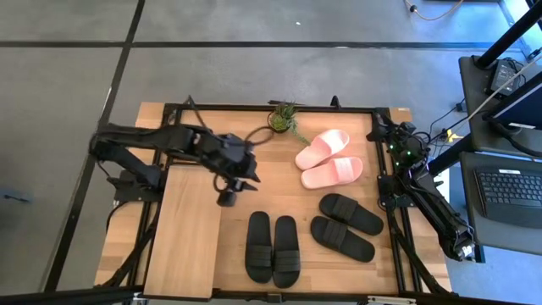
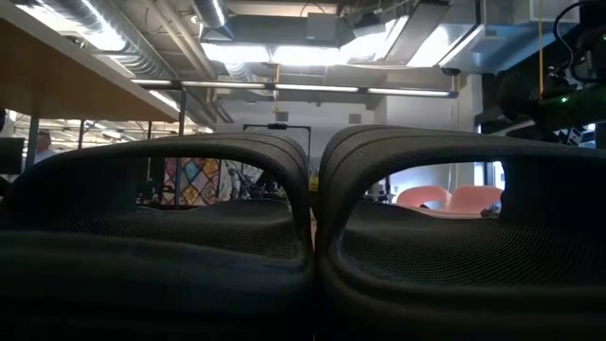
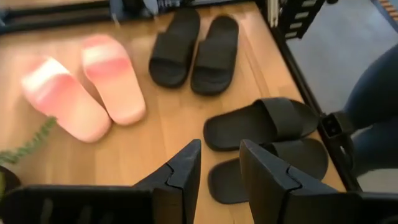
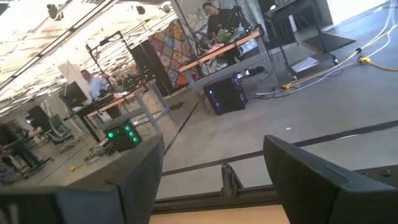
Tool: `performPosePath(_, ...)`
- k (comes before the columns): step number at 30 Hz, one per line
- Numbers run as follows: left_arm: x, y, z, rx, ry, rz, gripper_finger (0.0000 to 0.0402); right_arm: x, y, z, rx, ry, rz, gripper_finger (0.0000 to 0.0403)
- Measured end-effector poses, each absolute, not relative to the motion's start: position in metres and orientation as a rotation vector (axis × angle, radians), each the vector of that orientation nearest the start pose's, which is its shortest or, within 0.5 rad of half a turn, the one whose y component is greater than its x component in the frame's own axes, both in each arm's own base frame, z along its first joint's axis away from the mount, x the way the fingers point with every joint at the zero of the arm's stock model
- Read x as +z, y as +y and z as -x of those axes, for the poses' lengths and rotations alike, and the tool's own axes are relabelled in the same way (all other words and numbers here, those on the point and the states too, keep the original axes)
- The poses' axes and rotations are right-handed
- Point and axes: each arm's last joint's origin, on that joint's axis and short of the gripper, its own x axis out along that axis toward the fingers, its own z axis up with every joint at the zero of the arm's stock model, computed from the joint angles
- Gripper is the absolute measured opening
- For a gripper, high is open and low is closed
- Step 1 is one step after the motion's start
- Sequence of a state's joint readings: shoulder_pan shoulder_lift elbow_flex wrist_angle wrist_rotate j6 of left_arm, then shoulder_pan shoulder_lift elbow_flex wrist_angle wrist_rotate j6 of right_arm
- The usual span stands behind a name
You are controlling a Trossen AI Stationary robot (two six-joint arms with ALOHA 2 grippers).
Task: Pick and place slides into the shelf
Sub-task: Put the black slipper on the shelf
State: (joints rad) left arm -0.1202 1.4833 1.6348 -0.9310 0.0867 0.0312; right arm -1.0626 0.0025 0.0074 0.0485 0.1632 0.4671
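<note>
Two pale pink slides (image 1: 326, 159) (image 3: 87, 90) lie sole-down at the far right of the table. One black pair (image 1: 273, 248) (image 3: 267, 146) lies near the front edge, another (image 1: 345, 225) (image 3: 194, 48) to its right. The shelf (image 1: 182, 237), a light-wood plank, runs along the table's left side. My left gripper (image 1: 241, 178) (image 3: 221, 168) hovers open by the shelf's far right corner, above the table, nothing between its fingers. My right gripper (image 1: 461, 247) (image 4: 214, 180) waits open off the table's right edge. In the low view the front black pair (image 2: 312, 246) fills the picture.
A small potted plant (image 1: 284, 119) stands at the table's far edge beside the pink slides. A black frame (image 1: 385, 169) rims the table. A person's blue-clad leg (image 3: 379, 106) shows beyond the near edge. Bare wood lies between the shelf and the slides.
</note>
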Motion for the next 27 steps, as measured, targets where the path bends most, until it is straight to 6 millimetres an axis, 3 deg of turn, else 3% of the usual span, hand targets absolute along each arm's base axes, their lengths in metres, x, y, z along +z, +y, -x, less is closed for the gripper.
performPosePath(5,0.375,-0.044,-0.312,-0.216,0.875,0.017,0.0122,0.170,-0.087,-0.044,-1.167,-0.326,-0.385,0.0275)
performPosePath(14,0.341,-0.050,-0.329,-0.246,1.091,0.269,0.0220,0.169,-0.086,-0.045,-1.104,-0.300,-0.397,0.0275)
performPosePath(20,0.329,-0.046,-0.340,-0.234,1.154,0.469,0.0231,0.168,-0.085,-0.047,-1.062,-0.282,-0.402,0.0275)
performPosePath(27,0.330,-0.045,-0.337,-0.173,1.178,0.530,0.0231,0.168,-0.085,-0.047,-1.056,-0.277,-0.405,0.0275)
